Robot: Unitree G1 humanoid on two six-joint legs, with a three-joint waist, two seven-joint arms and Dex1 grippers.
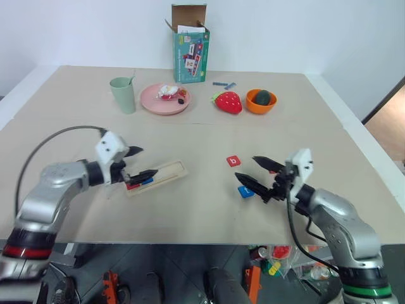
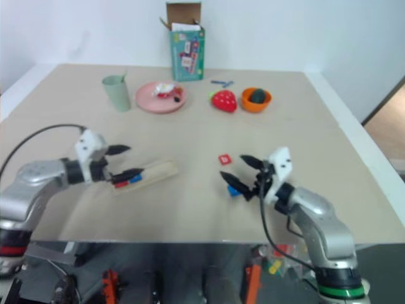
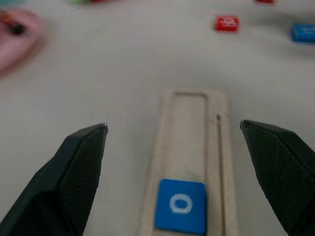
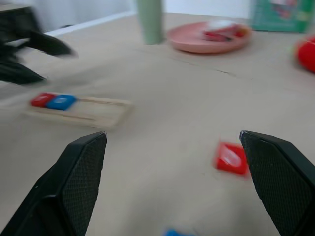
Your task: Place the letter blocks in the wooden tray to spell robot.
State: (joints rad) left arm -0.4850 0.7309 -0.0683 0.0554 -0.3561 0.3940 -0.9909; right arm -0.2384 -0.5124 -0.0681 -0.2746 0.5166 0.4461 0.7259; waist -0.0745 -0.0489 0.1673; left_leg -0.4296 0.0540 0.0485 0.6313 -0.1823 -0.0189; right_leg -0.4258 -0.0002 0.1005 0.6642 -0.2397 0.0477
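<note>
Left gripper point(image 1: 140, 163) fingers spread wide, holding nothing, hovering over the near end of the wooden tray point(image 1: 166, 173). Directly under and between its fingers in the wrist view: blue o tile point(image 3: 180, 206) seated in the tray recess; from the right wrist view a red tile point(image 4: 42, 100) sits touching it at the tray's end, blue tile point(image 4: 61, 102) next inward, rest of recess bare. Right gripper point(image 1: 257, 178) also fingers wide apart, empty, pointing toward the left gripper across the table. Just below its lower finger: loose blue tile point(image 1: 245, 191) flat on the table. Just beyond its upper finger: red b tile point(image 1: 234, 161), flat, apart from the blue one. Another red tile partly hidden behind the right gripper's upper finger, letter can't tell. Surface: beige tabletop point(image 1: 202, 215) with white edge band, faint seam across the middle. Well beyond both grippers, far side of table: green cup point(image 1: 123, 95), pink plate point(image 1: 152, 103) with small items on it, strawberry toy point(image 1: 228, 102), orange bowl point(image 1: 261, 106) with a dark green thing in it, small blue pieces point(image 1: 224, 84), green box point(image 1: 190, 50) with open flaps. White wall point(image 1: 304, 31) behind, bit of brown floor point(image 1: 389, 123) far off past the right gripper.
</note>
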